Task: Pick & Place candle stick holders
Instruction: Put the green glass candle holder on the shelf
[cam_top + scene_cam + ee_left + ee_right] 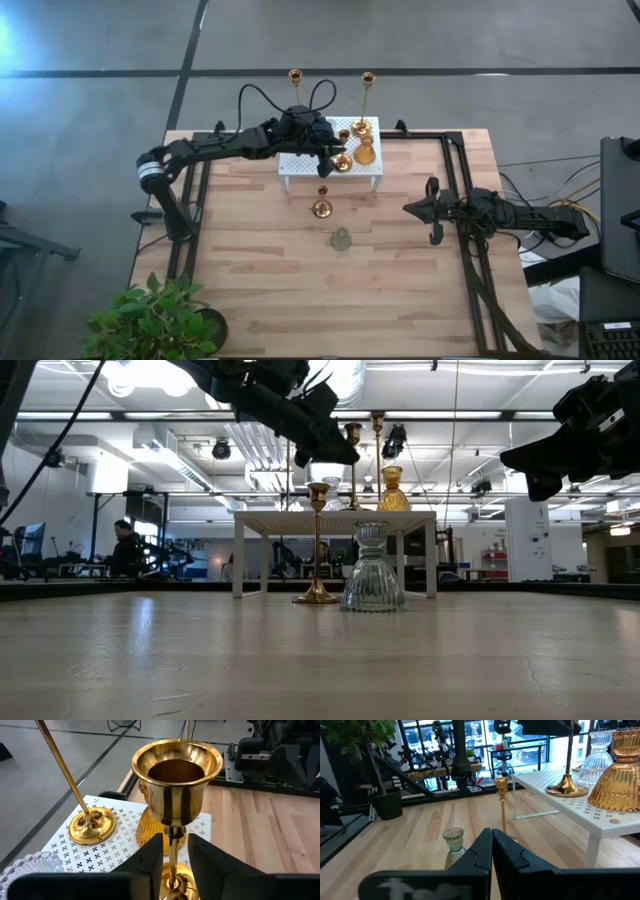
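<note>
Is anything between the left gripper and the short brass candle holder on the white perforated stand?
Nothing visible. The left gripper already straddles the short brass candle holder, one finger either side of its stem, above the white perforated stand. The amber glass holder sits just behind it.

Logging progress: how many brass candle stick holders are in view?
4. One tall thin brass stick, and a second, at the white perforated stand's far side; a short one there inside the left gripper; another short one on the wooden table.
</note>
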### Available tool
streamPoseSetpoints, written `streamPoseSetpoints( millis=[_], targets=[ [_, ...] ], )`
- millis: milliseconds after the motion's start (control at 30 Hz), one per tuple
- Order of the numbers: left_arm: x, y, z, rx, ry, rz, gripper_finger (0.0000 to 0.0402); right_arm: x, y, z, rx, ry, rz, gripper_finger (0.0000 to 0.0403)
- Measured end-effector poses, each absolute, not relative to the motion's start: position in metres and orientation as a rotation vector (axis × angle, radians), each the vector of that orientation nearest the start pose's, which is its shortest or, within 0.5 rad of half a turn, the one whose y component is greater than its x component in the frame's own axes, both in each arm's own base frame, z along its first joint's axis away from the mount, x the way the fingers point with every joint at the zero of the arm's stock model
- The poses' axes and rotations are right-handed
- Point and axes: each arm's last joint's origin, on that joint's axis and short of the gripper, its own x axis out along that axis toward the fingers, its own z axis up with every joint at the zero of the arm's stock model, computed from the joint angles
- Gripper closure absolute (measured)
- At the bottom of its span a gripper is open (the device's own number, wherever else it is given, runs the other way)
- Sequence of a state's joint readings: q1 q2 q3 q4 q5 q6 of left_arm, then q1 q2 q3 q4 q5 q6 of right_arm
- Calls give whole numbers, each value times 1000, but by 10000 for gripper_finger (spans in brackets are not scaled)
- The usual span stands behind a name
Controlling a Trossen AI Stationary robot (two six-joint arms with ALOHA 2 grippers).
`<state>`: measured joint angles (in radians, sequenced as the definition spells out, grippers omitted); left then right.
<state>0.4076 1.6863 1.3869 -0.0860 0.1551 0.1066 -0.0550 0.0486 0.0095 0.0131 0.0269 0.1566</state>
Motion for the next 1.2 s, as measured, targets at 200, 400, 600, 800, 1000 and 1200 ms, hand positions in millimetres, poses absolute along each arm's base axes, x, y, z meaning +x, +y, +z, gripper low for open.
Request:
streamPoseSetpoints(
  millis=[200,400,600,800,1000,1200],
  targets=[
    [361,151,314,-16,387,231,283,100,-6,164,157,20,-84,394],
    [361,151,314,-17,391,231,252,100,-6,164,157,20,-84,394],
    [360,151,313,-18,410,238,221,100,-6,164,157,20,-84,394],
    [357,150,313,8,445,243,207,100,-6,164,157,19,-84,394],
    [349,147,321,5,465,244,207,100,-6,164,157,20,-84,394],
    [336,141,334,3,474,248,207,100,-6,164,157,20,-84,394]
  ],
)
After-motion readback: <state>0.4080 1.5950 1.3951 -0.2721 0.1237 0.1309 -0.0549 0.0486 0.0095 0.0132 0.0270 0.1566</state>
